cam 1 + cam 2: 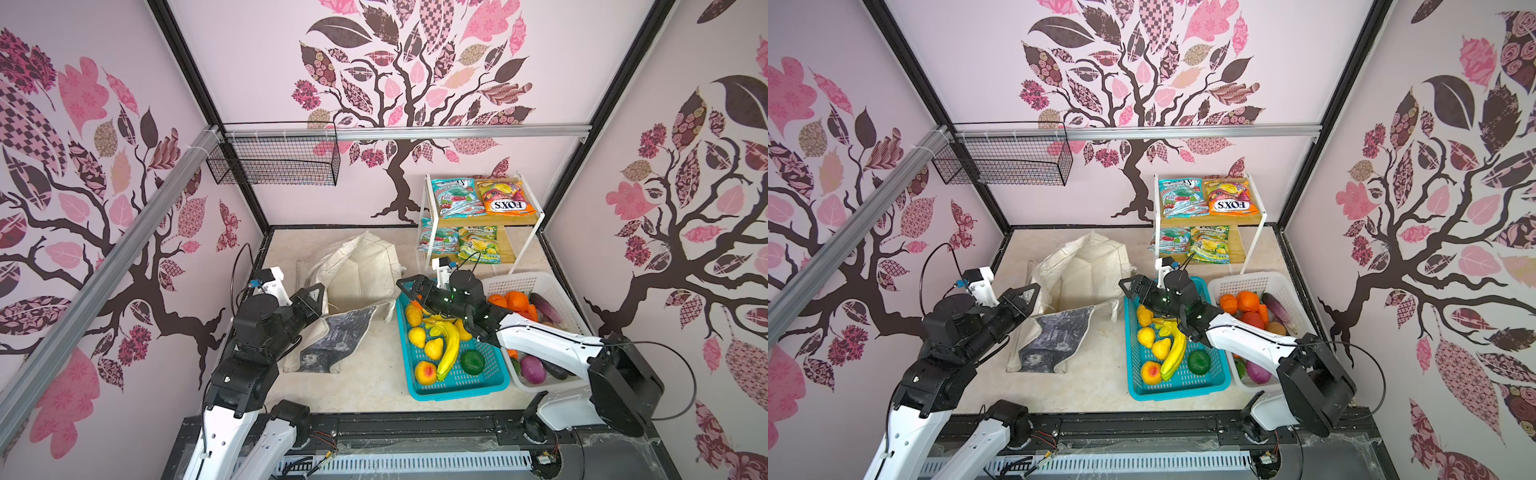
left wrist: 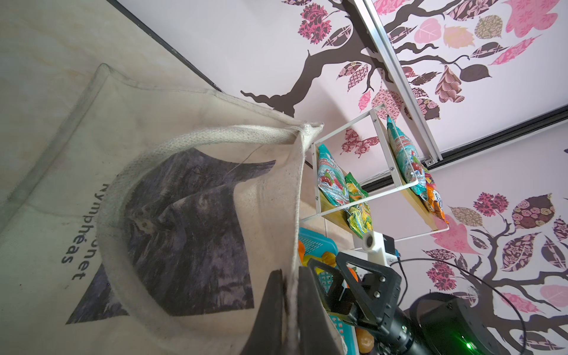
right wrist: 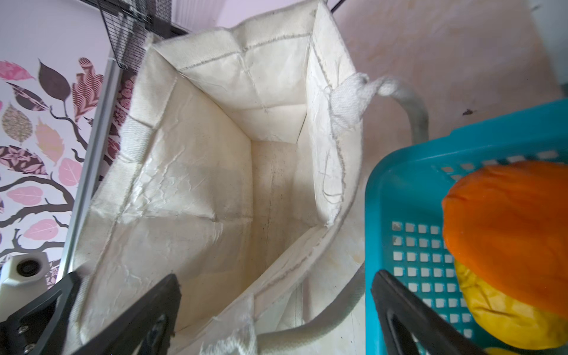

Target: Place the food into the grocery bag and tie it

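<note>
My left claw (image 2: 290, 276) pinches the rim of the grocery bag (image 2: 196, 107), clear only from that wrist. My right claw (image 3: 275, 275) is open, its wrist looking inside the bag.

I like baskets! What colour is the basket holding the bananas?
Teal. The basket shows best in a top view.
</note>
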